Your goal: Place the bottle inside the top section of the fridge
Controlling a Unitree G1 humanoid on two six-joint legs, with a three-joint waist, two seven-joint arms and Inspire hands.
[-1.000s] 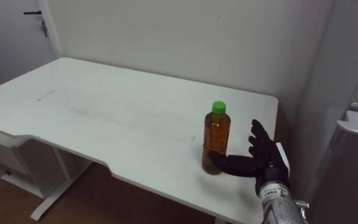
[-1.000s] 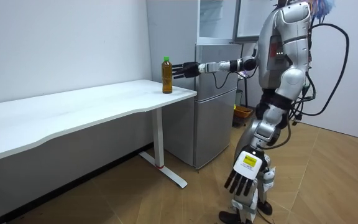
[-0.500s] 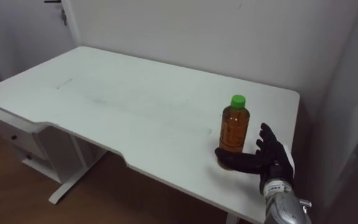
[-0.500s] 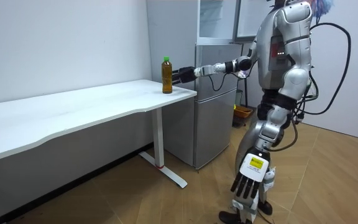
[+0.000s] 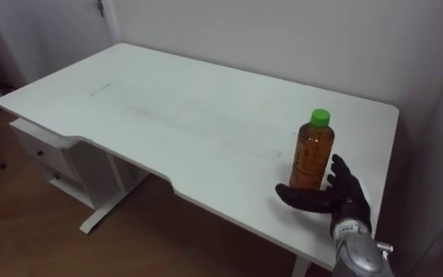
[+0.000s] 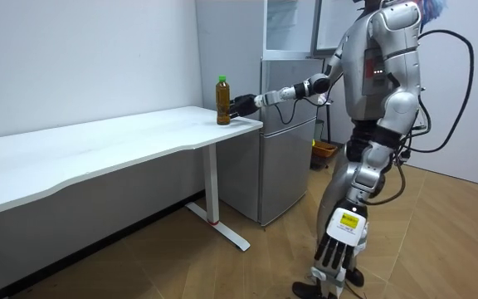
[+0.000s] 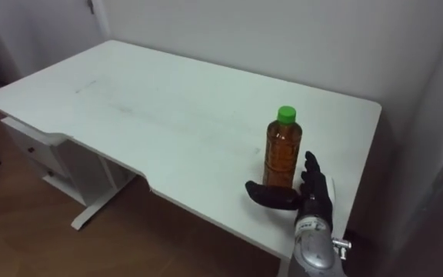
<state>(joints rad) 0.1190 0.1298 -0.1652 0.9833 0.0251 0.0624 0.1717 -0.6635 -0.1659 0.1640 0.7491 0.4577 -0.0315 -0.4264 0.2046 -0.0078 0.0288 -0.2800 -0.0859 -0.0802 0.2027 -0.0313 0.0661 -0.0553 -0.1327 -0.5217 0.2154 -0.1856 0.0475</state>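
Zero steps done: bottle (image 5: 311, 154) upright on table (image 5: 168, 115), R hand (image 5: 343, 201) beside its base, fingers spread, no grip. To do: grasp, lift, carry to fridge (image 6: 289, 124), upper part. L hand (image 6: 337, 249) hangs slack.

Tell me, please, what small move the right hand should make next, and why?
Probably curl the right hand around the bottle: the hand is open at the bottle's base, thumb in front, while the bottle stands upright on the table.
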